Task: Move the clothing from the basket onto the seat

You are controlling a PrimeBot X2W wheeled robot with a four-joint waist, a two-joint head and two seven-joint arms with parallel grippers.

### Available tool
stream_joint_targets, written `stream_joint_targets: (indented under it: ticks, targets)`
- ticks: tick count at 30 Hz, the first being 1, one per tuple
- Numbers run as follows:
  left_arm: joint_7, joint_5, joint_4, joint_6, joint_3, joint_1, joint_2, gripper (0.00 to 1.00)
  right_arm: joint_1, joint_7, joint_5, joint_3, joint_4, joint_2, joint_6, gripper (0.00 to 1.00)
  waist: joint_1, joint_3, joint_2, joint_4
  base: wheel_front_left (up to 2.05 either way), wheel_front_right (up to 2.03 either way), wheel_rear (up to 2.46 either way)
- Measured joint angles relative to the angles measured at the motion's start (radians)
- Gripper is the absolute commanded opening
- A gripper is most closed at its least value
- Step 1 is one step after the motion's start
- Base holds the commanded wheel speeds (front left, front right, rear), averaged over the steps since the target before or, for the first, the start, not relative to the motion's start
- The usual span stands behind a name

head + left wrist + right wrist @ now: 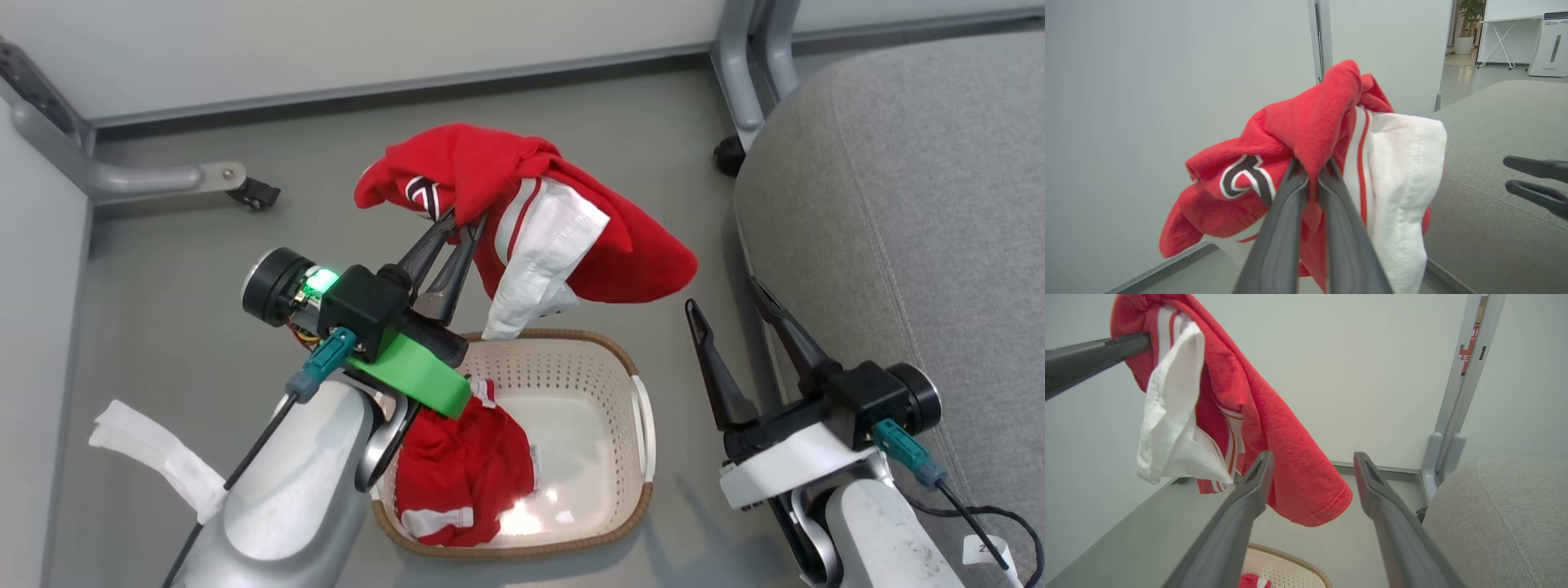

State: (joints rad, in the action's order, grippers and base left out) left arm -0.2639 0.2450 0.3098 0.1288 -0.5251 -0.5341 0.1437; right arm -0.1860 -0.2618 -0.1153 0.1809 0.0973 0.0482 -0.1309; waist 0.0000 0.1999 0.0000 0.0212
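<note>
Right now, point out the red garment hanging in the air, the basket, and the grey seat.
hanging garment [637, 253]: head view, on its red body, right of the white panel.
basket [563, 363]: head view, on its far perforated wall.
seat [922, 204]: head view, on its bare grey top.

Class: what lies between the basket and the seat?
In the head view, the open right gripper hangs between the basket and the seat, above bare floor.

L arm [286, 490] hides pt of basket [571, 367]; seat [898, 204] cut off at edge.
</note>
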Motion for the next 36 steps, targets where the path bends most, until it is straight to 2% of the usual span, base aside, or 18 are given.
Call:
stream_joint_targets:
  ticks: [9,22,30,36]
  targets:
    - [0.0,-0.015,-0.115,0.0,0.025,0.024,0.007,0.0,0.04,0.0,-0.008,-0.004,-0.017,0.0,0.0,1.0,0.0,-0.077,0.0,0.019,0.0,0.0,0.0]
    - [0.0,-0.025,-0.14,0.0,0.031,0.043,0.019,0.0,0.065,0.0,0.017,0.014,-0.079,0.0,0.0,1.0,0.0,-0.104,0.0,0.017,0.0,0.0,0.0]
    - [0.0,-0.026,-0.139,0.0,0.012,0.045,0.011,0.0,-0.033,0.0,0.077,0.105,-0.103,0.005,0.0,1.0,0.0,-0.102,0.0,0.023,0.0,0.0,0.0]
    - [0.0,-0.026,-0.144,0.0,-0.018,0.045,-0.004,0.0,-0.121,0.0,0.091,0.146,-0.06,0.035,0.0,1.0,0.0,-0.094,0.0,0.036,0.0,0.0,0.0]
